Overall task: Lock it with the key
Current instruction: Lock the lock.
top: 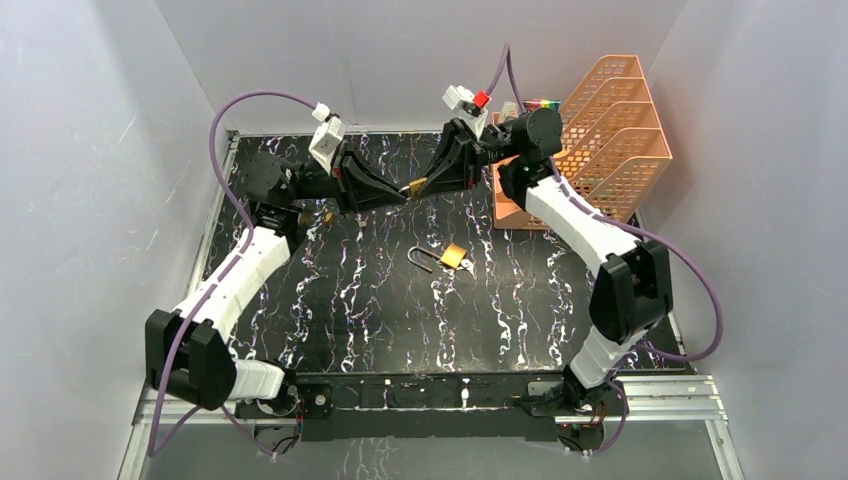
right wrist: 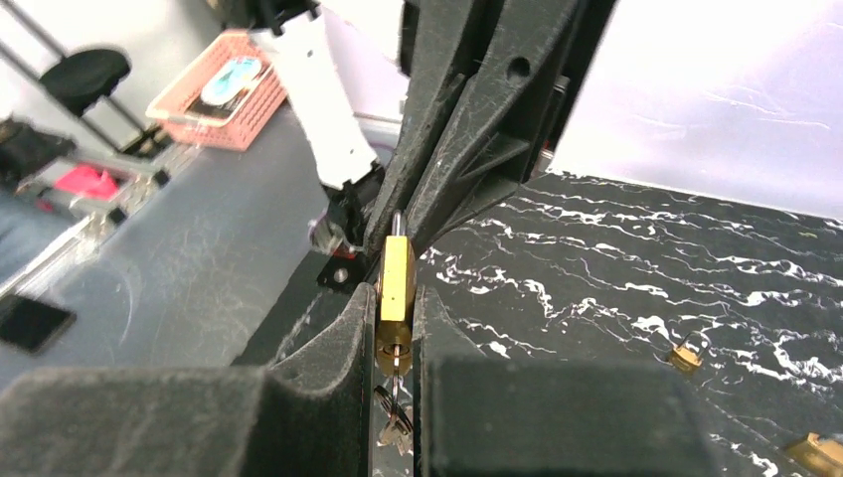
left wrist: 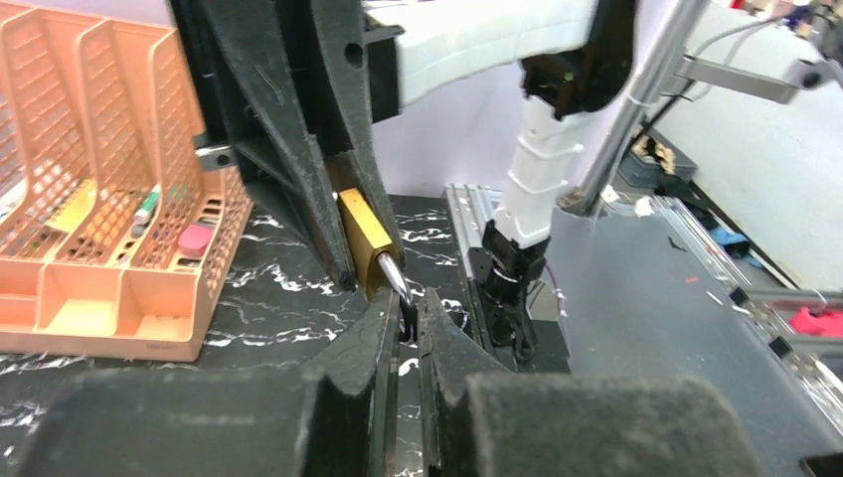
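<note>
Top external: small brass padlock [top: 412, 187] held mid-air, long axis left-right; right pincer [top: 428, 182] clamps its body, left pincer [top: 398, 194] pinched shut on steel shackle [left wrist: 395, 276].

An orange plastic mesh file rack [top: 610, 140] stands at the rear right corner of the black marbled worktop [top: 340, 300], and an open-shackled brass padlock [top: 452, 256] lies at its middle. Behind that, raised off the worktop, a second brass padlock [top: 413, 187] sits between the left gripper [top: 400, 192] and the right gripper [top: 423, 185].

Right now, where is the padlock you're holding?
In the top view the padlock hangs over the table's far middle: body in the right gripper, shackle in the left gripper.
</note>
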Controlling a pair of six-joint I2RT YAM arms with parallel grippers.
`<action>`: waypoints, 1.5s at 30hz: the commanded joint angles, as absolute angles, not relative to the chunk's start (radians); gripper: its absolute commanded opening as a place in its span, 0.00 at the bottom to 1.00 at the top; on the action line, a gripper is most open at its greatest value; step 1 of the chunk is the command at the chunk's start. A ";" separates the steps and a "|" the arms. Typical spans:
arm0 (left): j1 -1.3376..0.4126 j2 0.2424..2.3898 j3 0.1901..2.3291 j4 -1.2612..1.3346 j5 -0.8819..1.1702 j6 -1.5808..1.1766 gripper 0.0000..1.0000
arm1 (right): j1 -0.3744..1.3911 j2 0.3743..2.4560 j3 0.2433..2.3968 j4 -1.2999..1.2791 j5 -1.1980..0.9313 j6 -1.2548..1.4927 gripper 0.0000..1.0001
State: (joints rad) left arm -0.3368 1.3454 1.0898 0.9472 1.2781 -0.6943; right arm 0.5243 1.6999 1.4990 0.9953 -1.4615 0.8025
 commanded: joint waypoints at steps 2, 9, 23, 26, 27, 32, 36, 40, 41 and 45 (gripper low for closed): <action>-0.358 1.315 1.135 0.571 0.834 -0.360 0.00 | 0.679 1.522 1.457 0.515 -1.056 0.364 0.00; -0.357 1.310 1.141 0.550 0.838 -0.352 0.00 | 0.701 1.517 1.399 0.577 -1.018 0.401 0.00; -0.357 1.303 1.192 0.494 0.802 -0.331 0.00 | 0.680 1.370 1.295 0.443 -0.986 0.243 0.50; -0.358 1.303 1.193 0.495 0.800 -0.336 0.00 | 0.674 1.358 1.289 0.417 -0.981 0.229 0.54; -0.358 1.299 1.193 0.489 0.797 -0.331 0.00 | 0.669 1.352 1.288 0.400 -0.975 0.219 0.56; -0.358 1.280 1.200 0.449 0.779 -0.297 0.00 | 0.607 1.313 1.248 0.379 -0.974 0.220 0.57; -0.357 1.274 1.206 0.433 0.776 -0.285 0.00 | 0.541 1.296 1.212 0.424 -1.032 0.279 0.53; -0.356 1.270 1.206 0.421 0.769 -0.271 0.00 | 0.513 1.288 1.201 0.434 -1.058 0.300 0.50; -0.355 1.269 1.207 0.418 0.766 -0.268 0.00 | 0.509 1.287 1.201 0.433 -1.061 0.302 0.49; -0.351 1.266 1.212 0.414 0.765 -0.265 0.00 | 0.497 1.282 1.203 0.426 -1.068 0.305 0.45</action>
